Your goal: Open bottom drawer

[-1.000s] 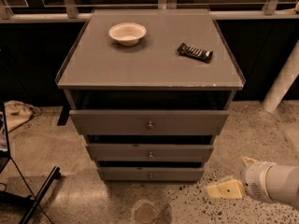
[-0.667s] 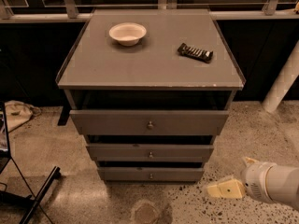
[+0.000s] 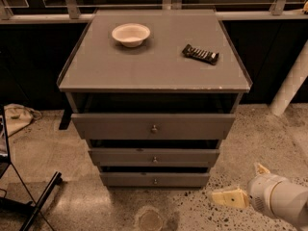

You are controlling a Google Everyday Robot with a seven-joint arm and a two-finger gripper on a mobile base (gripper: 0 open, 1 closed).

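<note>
Cream two-finger gripper [image 3: 237, 183] low at right, over speckled floor [image 3: 192, 215], apparently released and empty; well right of the flat grey bottom drawer [image 3: 127, 179] at the grey cabinet's [image 3: 154, 76] foot; its small metal knob [image 3: 155, 181] sits close under the middle drawer [image 3: 125, 157], so a high approach could seize the wrong one; arm cut off.

Bottom drawer [image 3: 154, 179], grey, round knob, nearly shut, pincer [image 3: 237, 183] lower right

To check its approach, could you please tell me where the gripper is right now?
The gripper sits at the lower right of the camera view, over the speckled floor, right of the bottom drawer and not touching it.
</note>
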